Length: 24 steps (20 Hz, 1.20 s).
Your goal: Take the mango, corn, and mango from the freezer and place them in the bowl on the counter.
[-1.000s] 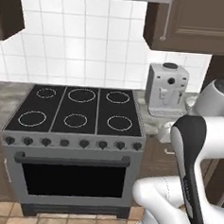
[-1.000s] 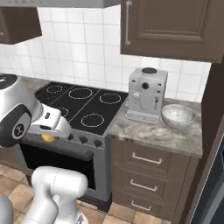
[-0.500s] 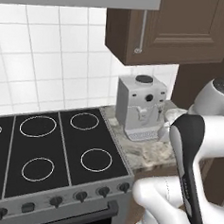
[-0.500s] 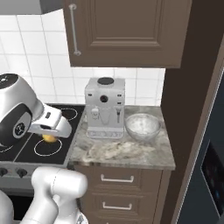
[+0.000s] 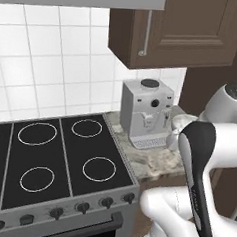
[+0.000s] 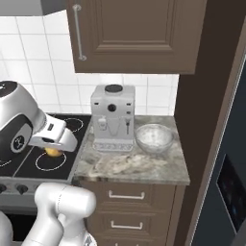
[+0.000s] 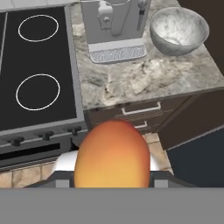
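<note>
Stood against white wall tiles [image 6: 153,93]: grey coffee machine [image 6: 113,117] with round black cap, beside black stovetop [image 5: 47,158] ringed in white circles; above, brown cabinet [image 6: 137,33] with silver bar handle [image 6: 79,33]; below, knobs [image 5: 82,206] along stove front

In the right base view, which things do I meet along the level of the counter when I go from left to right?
Robot arm holding the mango → stove → coffee machine → bowl → counter edge → freezer.
</note>
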Available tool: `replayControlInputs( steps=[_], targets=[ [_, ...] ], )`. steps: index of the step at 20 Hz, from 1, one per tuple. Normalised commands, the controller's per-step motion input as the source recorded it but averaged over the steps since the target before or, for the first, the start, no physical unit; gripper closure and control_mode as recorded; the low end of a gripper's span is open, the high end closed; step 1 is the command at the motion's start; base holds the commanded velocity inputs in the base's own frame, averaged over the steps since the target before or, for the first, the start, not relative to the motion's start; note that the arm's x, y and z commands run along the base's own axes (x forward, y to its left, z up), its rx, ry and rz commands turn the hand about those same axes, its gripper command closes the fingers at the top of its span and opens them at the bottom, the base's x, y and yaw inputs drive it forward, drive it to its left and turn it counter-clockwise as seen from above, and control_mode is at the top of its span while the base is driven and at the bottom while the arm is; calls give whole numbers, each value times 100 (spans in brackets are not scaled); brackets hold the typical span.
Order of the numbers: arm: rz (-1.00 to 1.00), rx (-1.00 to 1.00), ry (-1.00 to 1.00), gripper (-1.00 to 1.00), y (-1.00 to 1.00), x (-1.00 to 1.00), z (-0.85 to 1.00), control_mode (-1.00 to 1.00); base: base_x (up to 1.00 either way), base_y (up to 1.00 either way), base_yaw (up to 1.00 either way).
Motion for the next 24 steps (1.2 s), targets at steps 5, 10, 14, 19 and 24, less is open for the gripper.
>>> replayControlInputs(
  steps=[5,10,14,19,24],
  targets=[
    [0,0,0,100,0,0,0,100,25,-71,16],
    [0,0,0,100,0,0,0,100,27,-65,14],
    [0,0,0,100,0,0,0,100,39,-38,13],
    [0,0,0,100,0,0,0,100,33,-23,13],
    [0,0,0,100,0,0,0,100,30,-15,9]
  ],
)
